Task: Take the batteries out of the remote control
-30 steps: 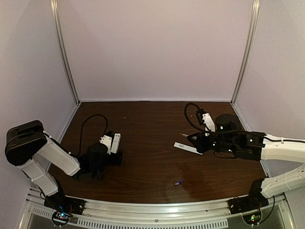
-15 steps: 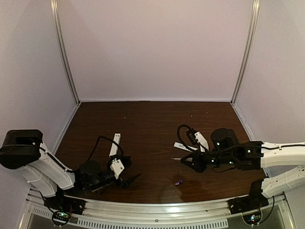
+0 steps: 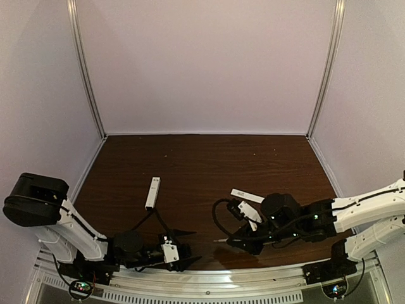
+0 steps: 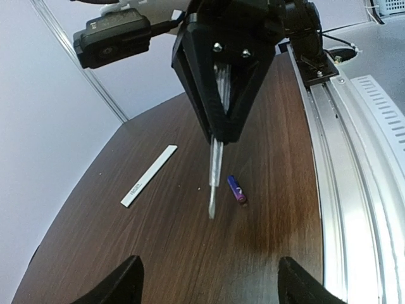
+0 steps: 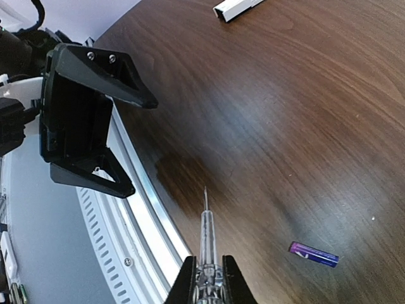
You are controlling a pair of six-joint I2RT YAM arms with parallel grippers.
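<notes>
The remote control [image 3: 152,192] is seen lying flat on the dark wooden table [image 3: 202,164], at about 9 o'clock from the table's middle. Its long axis runs roughly from near to far, and it is touched by neither arm. A thin white back cover [image 3: 247,196] with a small grey mark is laid separately at about 3 o'clock from the middle, well apart from the remote control.

The left gripper [image 3: 196,245] is held low at about 7 o'clock, close to the near edge, pointing toward 3 o'clock. Its jaws are spread wide, with nothing between them.

The right gripper [image 3: 231,242] is set low at about 5 o'clock, facing the left gripper. It is clamped narrowly on the clear handle of a screwdriver [image 4: 215,166], whose shaft is slanted down toward the wood. Whether the tip touches the table cannot be told.

One battery [image 4: 236,189], a small purple-blue cylinder, is seen lying on its side on bare wood, outside the remote control. In the left wrist view it is placed at about 1 o'clock from the screwdriver tip, near it but apart. In the right wrist view it is found at about 4 o'clock from the tip. In the overhead view it cannot be made out.
</notes>
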